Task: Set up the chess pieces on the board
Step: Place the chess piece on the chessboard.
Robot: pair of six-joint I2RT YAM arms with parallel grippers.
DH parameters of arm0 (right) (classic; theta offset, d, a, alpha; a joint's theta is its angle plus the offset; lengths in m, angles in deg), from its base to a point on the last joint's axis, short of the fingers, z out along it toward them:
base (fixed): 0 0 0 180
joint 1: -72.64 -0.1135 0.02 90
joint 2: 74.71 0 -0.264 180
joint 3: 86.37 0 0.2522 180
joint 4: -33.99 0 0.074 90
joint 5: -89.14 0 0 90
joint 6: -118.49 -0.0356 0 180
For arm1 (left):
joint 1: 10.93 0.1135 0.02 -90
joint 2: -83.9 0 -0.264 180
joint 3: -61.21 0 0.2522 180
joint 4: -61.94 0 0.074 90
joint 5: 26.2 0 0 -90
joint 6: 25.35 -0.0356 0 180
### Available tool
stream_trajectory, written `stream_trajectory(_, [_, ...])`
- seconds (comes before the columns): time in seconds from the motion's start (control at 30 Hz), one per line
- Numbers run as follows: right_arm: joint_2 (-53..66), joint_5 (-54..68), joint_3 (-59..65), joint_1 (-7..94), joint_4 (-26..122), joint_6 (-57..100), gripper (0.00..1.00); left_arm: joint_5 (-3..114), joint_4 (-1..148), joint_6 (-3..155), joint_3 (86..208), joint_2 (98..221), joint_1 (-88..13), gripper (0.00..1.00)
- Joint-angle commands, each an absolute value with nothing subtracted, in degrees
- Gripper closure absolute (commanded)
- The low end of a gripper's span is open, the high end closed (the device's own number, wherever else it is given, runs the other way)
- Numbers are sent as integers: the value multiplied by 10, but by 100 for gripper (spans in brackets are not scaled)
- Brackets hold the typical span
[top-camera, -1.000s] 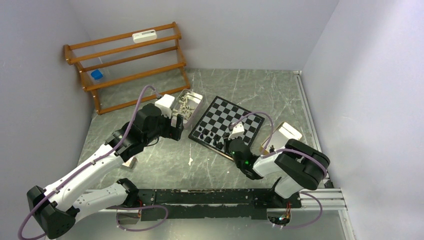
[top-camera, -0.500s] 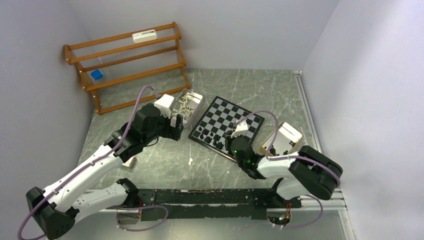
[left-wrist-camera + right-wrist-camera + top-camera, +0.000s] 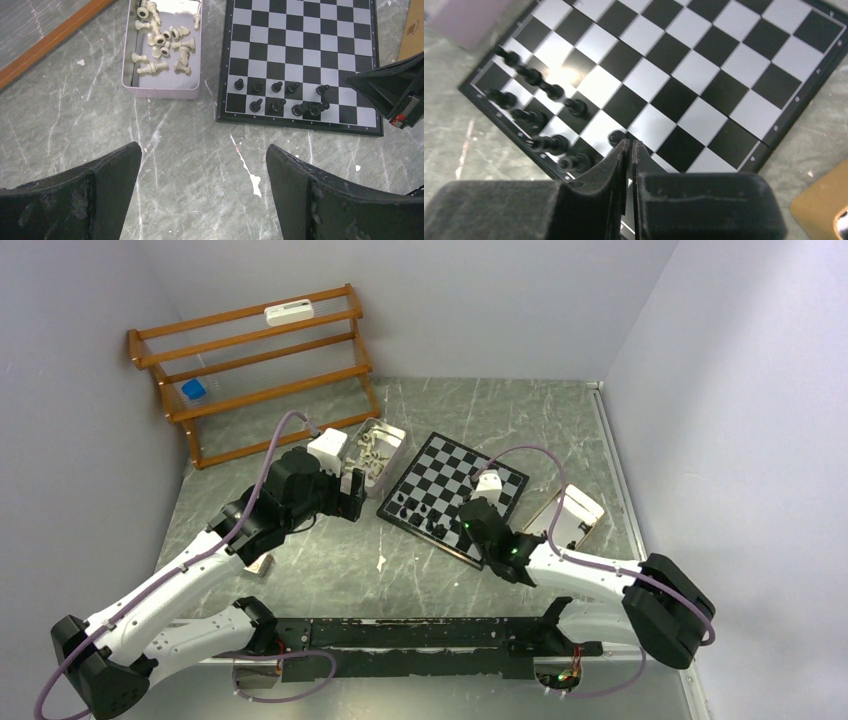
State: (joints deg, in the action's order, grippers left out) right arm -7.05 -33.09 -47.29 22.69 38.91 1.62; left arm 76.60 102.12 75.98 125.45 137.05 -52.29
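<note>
The board [image 3: 455, 472] lies at the table's middle, also in the left wrist view [image 3: 300, 45] and the right wrist view [image 3: 704, 75]. Several black chess pieces [image 3: 415, 510] [image 3: 280, 97] [image 3: 539, 100] stand in two rows on its near-left edge. Cream-white pieces [image 3: 162, 42] lie in a small grey tray [image 3: 385, 465] left of the board. My right gripper [image 3: 630, 141] [image 3: 464, 510] hovers over the near rows, jaws shut with nothing seen between them. One black piece [image 3: 616, 136] stands just beyond its tip. My left gripper [image 3: 202, 147] [image 3: 350, 495] hangs wide open over bare table near the tray.
A wooden slatted rack [image 3: 255, 365] stands at the back left, carrying a white device [image 3: 288, 311] and a blue item [image 3: 193, 390]. A tan tray with a white box [image 3: 572, 510] sits right of the board. Grey walls close in both sides.
My right arm has risen a little and shifted slightly right and its jaws have closed further. The left arm has not moved.
</note>
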Motion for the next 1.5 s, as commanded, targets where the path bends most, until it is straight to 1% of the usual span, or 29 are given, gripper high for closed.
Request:
stream_trajectory(0.0, [-62, -272, -458, 259, 471, -3, 91, 771, 1018, 756, 1251, 1361, -525, 0])
stream_trajectory(0.2, [-3, -206, -427, 286, 468, -2, 91, 772, 1018, 756, 1251, 1359, -525, 0])
stream_trajectory(0.47, [42, -195, -404, 286, 455, -10, 91, 775, 1017, 755, 1251, 1357, -526, 0])
stream_trajectory(0.83, [53, -191, -401, 286, 447, -14, 91, 777, 1018, 755, 1250, 1352, -526, 0])
stream_trajectory(0.93, [51, -216, -392, 285, 474, -21, 92, 777, 1019, 755, 1250, 1352, -525, 0])
stream_trajectory(1.1, [29, -236, -394, 295, 475, -16, 92, 776, 1017, 755, 1250, 1351, -526, 0])
stream_trajectory(1.47, [69, -203, -382, 307, 438, 1, 92, 777, 1018, 753, 1250, 1351, -525, 0])
